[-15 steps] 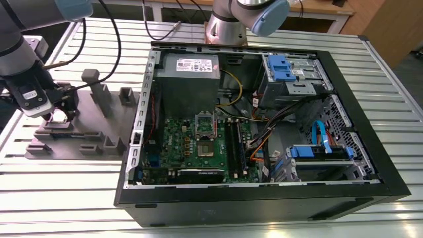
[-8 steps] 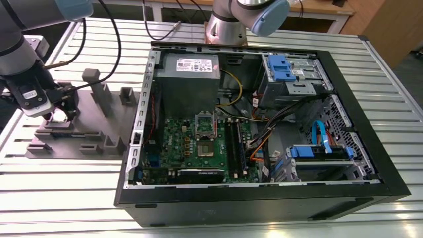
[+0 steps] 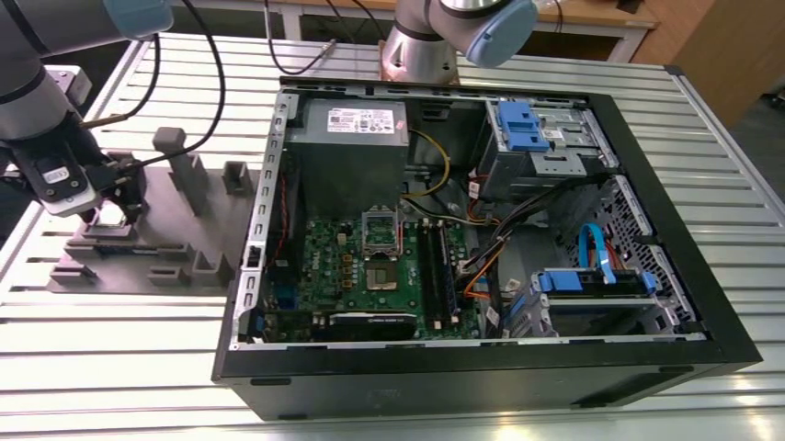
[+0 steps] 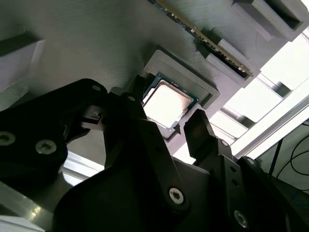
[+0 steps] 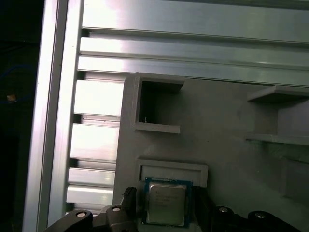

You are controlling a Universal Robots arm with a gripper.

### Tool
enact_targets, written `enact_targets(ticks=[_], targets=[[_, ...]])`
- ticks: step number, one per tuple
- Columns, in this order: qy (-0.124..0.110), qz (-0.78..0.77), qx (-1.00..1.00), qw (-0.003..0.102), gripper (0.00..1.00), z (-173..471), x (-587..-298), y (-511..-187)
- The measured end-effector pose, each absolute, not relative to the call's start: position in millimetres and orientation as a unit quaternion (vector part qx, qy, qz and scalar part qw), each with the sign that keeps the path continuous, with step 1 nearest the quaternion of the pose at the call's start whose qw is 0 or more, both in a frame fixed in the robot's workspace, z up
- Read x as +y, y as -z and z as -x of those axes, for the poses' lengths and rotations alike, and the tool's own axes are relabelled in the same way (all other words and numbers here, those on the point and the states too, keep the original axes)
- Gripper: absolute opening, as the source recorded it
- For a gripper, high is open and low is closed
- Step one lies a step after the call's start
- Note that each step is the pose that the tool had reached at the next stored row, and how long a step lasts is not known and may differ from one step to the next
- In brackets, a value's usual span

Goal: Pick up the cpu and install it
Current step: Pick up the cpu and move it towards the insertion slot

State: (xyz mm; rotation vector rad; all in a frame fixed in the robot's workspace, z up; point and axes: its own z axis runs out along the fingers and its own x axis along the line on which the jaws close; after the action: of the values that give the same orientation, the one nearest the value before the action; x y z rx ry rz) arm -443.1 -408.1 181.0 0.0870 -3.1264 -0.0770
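Note:
The cpu [image 4: 169, 102], a small flat square chip with a silvery top, lies in a shallow square recess of the grey plastic fixture [image 3: 172, 253] at the exterior view's left. My gripper [image 3: 114, 207] hangs just over that recess. In both wrist views its black fingers [image 4: 195, 128] stand on either side of the cpu [image 5: 165, 203], close to its edges, with narrow gaps showing. The gripper [image 5: 164, 202] is open. The green motherboard [image 3: 368, 276] lies inside the open computer case, with its metal-framed socket [image 3: 382, 276] near its middle and the socket's frame lifted.
The black computer case [image 3: 687, 303] lies open on the slatted metal table [image 3: 123, 340]. It holds a power supply [image 3: 356, 129], cables and blue drive brackets [image 3: 595, 280]. Upright grey posts [image 3: 184, 170] rise from the fixture beside my gripper. A second arm's base [image 3: 424, 46] stands behind the case.

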Motion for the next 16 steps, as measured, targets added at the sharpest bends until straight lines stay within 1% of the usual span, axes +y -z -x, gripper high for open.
enact_targets(ticks=[3,4,16], targets=[[0.025,-0.027,-0.999,0.006,0.61,443.0,-408.1,-181.0],[0.025,-0.026,-0.999,0.006,0.67,443.0,-407.9,-180.9],[0.025,-0.006,-1.000,0.006,0.67,440.3,-406.9,-180.4]])
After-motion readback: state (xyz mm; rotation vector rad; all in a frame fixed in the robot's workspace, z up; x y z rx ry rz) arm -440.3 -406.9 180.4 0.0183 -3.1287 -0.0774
